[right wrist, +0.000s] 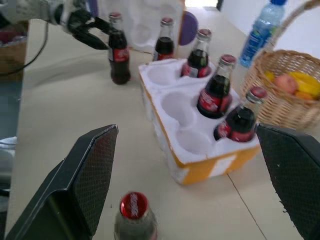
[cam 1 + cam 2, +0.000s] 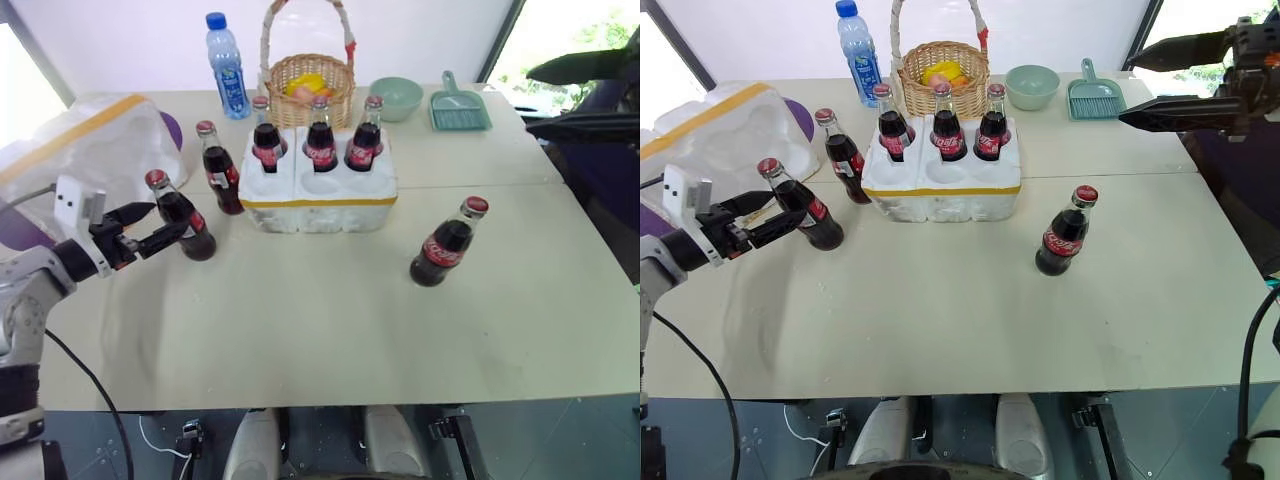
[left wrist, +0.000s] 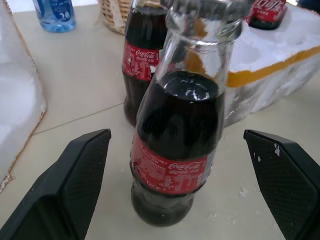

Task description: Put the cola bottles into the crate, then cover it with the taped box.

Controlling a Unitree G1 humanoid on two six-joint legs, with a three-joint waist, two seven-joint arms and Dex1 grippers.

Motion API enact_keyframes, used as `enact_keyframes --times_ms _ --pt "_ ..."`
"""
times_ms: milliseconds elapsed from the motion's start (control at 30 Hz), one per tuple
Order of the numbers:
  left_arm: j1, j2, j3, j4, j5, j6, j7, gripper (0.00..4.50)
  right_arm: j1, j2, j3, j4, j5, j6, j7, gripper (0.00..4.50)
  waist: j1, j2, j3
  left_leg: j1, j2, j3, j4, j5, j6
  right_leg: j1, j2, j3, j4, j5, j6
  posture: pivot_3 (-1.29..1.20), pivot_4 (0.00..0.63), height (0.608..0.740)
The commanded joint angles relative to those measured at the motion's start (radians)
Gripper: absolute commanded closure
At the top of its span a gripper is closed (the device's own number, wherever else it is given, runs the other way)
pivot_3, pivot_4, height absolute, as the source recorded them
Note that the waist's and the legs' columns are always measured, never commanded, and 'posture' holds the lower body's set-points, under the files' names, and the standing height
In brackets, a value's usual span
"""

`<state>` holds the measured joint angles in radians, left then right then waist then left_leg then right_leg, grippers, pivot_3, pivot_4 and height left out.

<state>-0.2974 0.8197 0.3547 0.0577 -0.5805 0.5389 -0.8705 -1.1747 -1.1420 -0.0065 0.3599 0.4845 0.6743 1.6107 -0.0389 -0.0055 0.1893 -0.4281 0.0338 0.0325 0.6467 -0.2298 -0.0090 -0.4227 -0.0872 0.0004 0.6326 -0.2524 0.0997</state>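
Left hand at a cola bottle

The left hand (image 2: 158, 225), fingers apart, sits around a bottle (image 2: 183, 217) at 9 o'clock from the crate (image 2: 318, 188). The right hand (image 2: 1140, 87) is wide apart too.

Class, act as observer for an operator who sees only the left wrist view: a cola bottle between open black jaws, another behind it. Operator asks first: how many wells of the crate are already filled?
Observer: Three. The crate holds three cola bottles in its back row; the front three wells are empty.
Operator: Are any bottles loose besides my two?
Observer: One more, the lone bottle standing on the table to the crate's right.
Operator: Where is the right gripper?
Observer: The right gripper is raised above the table's far right side, jaws open, holding nothing.
Operator: And the taped box?
Observer: The taped box sits at the table's left edge, beyond the left gripper.
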Motion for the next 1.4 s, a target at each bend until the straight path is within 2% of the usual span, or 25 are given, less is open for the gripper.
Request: enact_keyframes --times_ms 33,267,367,467,533,900,1000,1233,1333,1400 --pt "-0.047 0.009 -0.028 0.04 0.036 -0.054 -0.031 0.04 -0.043 0.005 -0.01 -0.077 0.057 0.042 0.004 0.0 0.002 0.0 0.0 0.0 0.0 0.0 0.0 0.0 0.0 0.0 0.0 0.0 0.0 0.0 0.0 0.0 0.15 0.74" --pt "-0.143 -0.048 -0.158 0.208 0.155 -0.166 -0.067 0.04 0.001 0.019 -0.039 -0.231 0.129 0.124 -0.011 0.0 0.023 0.0 0.0 0.0 0.0 0.0 0.001 0.0 0.0 -0.001 0.0 0.0 0.002 0.0 0.0 0.0 0.15 0.74" --pt "-0.168 -0.06 -0.172 0.272 0.182 -0.204 -0.073 0.04 0.01 0.027 -0.051 -0.255 0.143 0.139 -0.036 0.0 0.024 0.0 0.0 0.0 0.0 0.001 0.001 0.0 0.0 -0.001 0.0 0.0 0.002 0.0 0.001 0.0 0.15 0.74" --pt "-0.201 -0.071 -0.157 0.307 0.177 -0.211 -0.074 0.91 0.026 0.032 -0.067 -0.278 0.164 0.156 -0.06 0.0 0.026 -0.001 0.0 0.0 0.0 0.001 0.002 0.0 0.0 -0.001 0.0 0.0 0.002 0.001 0.001 0.0 0.15 0.74" --pt "-0.217 -0.075 -0.138 0.296 0.151 -0.185 -0.082 1.79 0.043 0.032 -0.076 -0.292 0.17 0.159 -0.07 0.0 0.026 -0.001 0.0 0.0 0.0 0.0 0.002 0.0 0.0 -0.001 0.0 0.0 0.003 0.001 0.001 0.0 0.15 0.74" --pt "-0.235 -0.076 -0.125 0.257 0.127 -0.147 -0.088 1.81 0.088 0.032 -0.108 -0.318 0.199 0.162 -0.121 0.0 0.025 -0.002 0.001 -0.001 0.0 0.0 0.002 0.0 0.0 -0.002 0.0 0.0 0.004 0.001 0.003 0.0 0.15 0.74" --pt "-0.218 -0.068 -0.112 0.195 0.102 -0.117 -0.092 1.81 0.091 0.035 -0.107 -0.315 0.197 0.158 -0.135 0.0 0.026 -0.002 0.001 -0.001 0.0 0.0 0.002 0.0 0.0 -0.002 0.0 0.0 0.004 0.002 0.003 0.0 0.15 0.74" --pt "-0.129 0.066 -0.016 -0.101 -0.122 0.158 -0.207 1.81 0.115 0.027 -0.116 -0.327 0.195 0.152 -0.162 0.0 0.021 -0.007 0.004 -0.002 0.001 0.0 0.001 0.0 0.0 -0.003 0.0 0.0 0.004 0.002 0.003 0.0 0.15 0.74" --pt "-0.167 0.108 -0.011 -0.179 -0.238 0.262 -0.258 1.81 0.127 0.028 -0.12 -0.326 0.194 0.149 -0.178 0.0 0.027 -0.007 0.004 -0.002 0.001 0.0 0.001 0.0 0.0 -0.004 0.0 0.0 0.004 0.001 0.003 0.0 0.15 0.74" --pt "-0.258 0.077 -0.043 -0.189 -0.263 0.277 -0.232 1.81 0.137 0.03 -0.121 -0.331 0.194 0.146 -0.188 0.0 0.034 -0.008 0.005 -0.002 0.0 0.0 0.002 0.001 -0.001 -0.003 0.0 0.0 0.004 0.001 0.002 0.0 0.15 0.74"
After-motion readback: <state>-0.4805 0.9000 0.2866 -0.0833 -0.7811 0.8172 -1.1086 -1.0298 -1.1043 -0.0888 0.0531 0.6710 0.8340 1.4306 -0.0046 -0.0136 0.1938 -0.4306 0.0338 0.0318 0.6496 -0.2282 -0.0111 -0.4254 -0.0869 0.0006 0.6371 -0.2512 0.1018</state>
